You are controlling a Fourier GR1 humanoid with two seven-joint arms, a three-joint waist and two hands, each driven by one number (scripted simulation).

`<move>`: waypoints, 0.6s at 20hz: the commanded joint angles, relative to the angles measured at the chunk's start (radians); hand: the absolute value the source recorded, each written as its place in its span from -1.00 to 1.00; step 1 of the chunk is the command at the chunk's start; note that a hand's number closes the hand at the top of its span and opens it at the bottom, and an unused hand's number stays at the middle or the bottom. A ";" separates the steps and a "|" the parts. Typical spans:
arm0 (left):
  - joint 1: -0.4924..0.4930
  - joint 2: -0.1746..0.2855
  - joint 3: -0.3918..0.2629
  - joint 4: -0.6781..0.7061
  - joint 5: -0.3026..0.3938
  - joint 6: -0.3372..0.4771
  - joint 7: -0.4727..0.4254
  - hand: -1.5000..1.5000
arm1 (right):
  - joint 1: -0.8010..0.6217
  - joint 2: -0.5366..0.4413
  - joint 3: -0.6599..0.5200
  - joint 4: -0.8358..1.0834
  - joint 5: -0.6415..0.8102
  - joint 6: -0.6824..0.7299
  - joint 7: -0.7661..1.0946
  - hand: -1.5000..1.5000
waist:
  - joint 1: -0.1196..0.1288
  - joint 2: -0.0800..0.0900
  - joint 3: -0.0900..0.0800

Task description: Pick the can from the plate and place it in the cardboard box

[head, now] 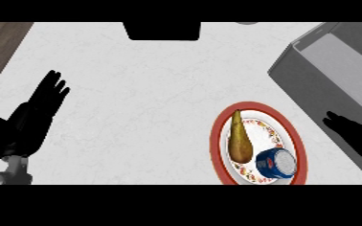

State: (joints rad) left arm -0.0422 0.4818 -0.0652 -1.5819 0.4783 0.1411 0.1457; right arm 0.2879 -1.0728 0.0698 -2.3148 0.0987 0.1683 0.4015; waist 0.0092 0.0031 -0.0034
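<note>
A blue can [276, 163] with a silver top stands on the near right part of a red-rimmed patterned plate [220, 141]. A yellow-brown pear [240, 138] lies on the plate just left of the can. The grey box [316, 71] sits at the right, beyond the plate, its open inside facing up. My right hand [346, 132] shows at the right edge, right of the plate and apart from the can, fingers relaxed. My left hand [39, 110] rests open at the far left, fingers straight and pointing away.
A dark rectangular object [163, 30] sits at the counter's far edge in the middle. A strip of brown wood [13, 36] shows at the far left corner. White counter [141, 105] stretches between my left hand and the plate.
</note>
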 commanded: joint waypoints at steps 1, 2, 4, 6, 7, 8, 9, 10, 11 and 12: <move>0.022 -0.002 0.018 0.017 -0.002 -0.038 -0.018 0.00 | -0.081 0.020 0.085 -0.063 -0.052 0.075 0.216 -1.00 | 0.006 0.000 0.002; 0.013 -0.001 0.021 0.005 -0.008 -0.026 0.001 0.00 | -0.052 0.041 0.110 -0.030 -0.028 0.084 0.188 -1.00 | 0.000 -0.002 0.003; 0.022 -0.035 -0.009 -0.035 -0.041 0.002 0.012 0.00 | -0.149 0.061 0.130 0.004 -0.052 0.125 0.266 -1.00 | 0.005 -0.001 0.003; 0.003 -0.013 0.024 -0.052 -0.041 0.004 0.048 0.00 | -0.187 0.076 0.109 0.067 -0.059 0.173 0.258 -1.00 | 0.000 -0.002 0.003; -0.041 -0.037 0.029 0.016 -0.039 -0.012 0.023 0.00 | -0.231 0.133 0.212 0.056 0.006 0.156 0.324 -1.00 | 0.001 0.000 0.003; -0.038 -0.022 0.047 -0.034 -0.021 -0.005 0.087 0.00 | -0.196 0.148 0.192 0.063 0.024 0.173 0.292 -1.00 | -0.004 -0.003 0.003; -0.044 -0.036 0.042 0.013 -0.046 -0.020 0.031 0.00 | -0.248 0.159 0.217 -0.021 -0.028 0.190 0.440 -1.00 | -0.003 -0.002 0.002; 0.045 -0.017 0.058 -0.066 -0.030 -0.042 0.040 0.00 | -0.249 0.139 0.152 0.014 -0.086 0.241 0.409 -1.00 | 0.000 -0.003 0.003; 0.030 -0.032 0.053 -0.051 -0.036 -0.031 0.058 0.00 | -0.259 0.223 0.288 0.069 0.089 0.189 0.384 -1.00 | 0.002 -0.002 0.003; 0.013 -0.035 0.059 -0.012 -0.055 -0.046 0.051 0.00 | -0.202 0.179 0.162 0.069 0.016 0.252 0.329 -1.00 | -0.010 -0.003 0.003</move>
State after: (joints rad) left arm -0.0362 0.4556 -0.0232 -1.6081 0.4422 0.1160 0.1877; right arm 0.0814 -0.9265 0.2525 -2.2787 0.0984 0.3534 0.7343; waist 0.0079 0.0008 -0.0006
